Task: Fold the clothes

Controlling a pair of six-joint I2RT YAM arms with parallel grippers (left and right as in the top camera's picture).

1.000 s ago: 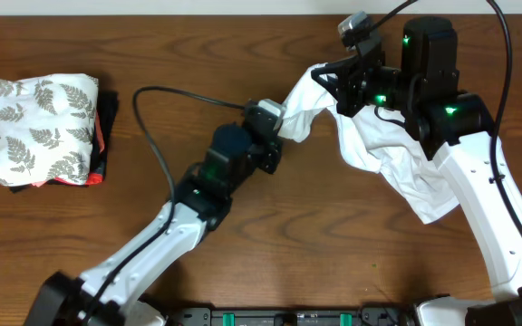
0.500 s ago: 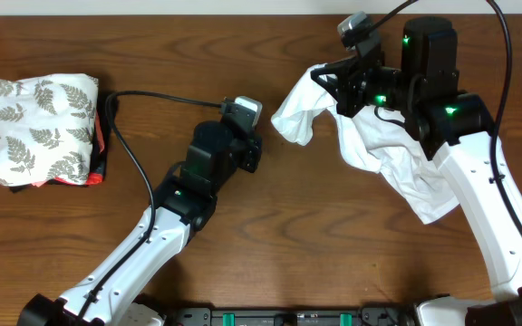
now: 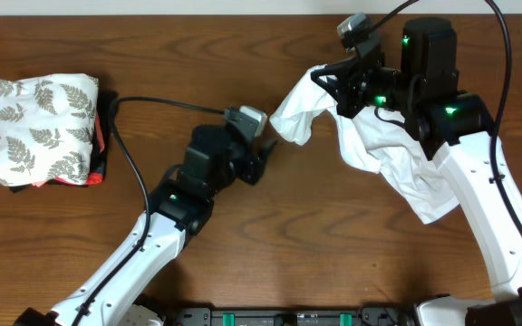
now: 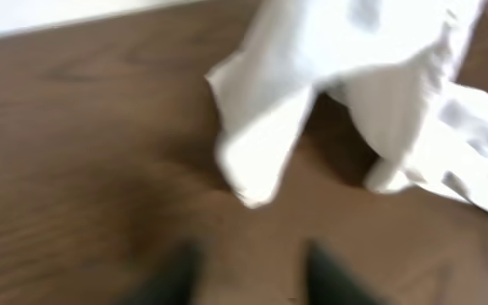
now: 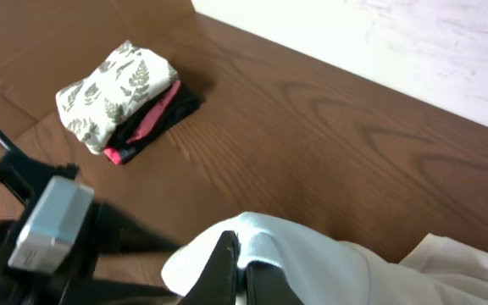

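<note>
The white T-shirt (image 3: 383,149) hangs crumpled from my right gripper (image 3: 326,83), which is shut on a fold of it; its lower part trails on the table at the right. The pinched fold shows in the right wrist view (image 5: 312,254) between the gripper's fingers (image 5: 242,269). My left gripper (image 3: 263,158) is open and empty, just left of the shirt's hanging corner (image 3: 290,125). In the left wrist view the shirt (image 4: 346,76) hangs ahead of the open fingers (image 4: 248,271), apart from them. The print is not visible.
A folded white cloth with grey fern pattern (image 3: 39,127) lies on black and red folded garments (image 3: 102,136) at the far left, also in the right wrist view (image 5: 117,89). A black cable (image 3: 152,104) runs from the left arm.
My left gripper let go of the shirt's corner and pulled back left, then edged right again, open. The right gripper and shirt stayed put.
</note>
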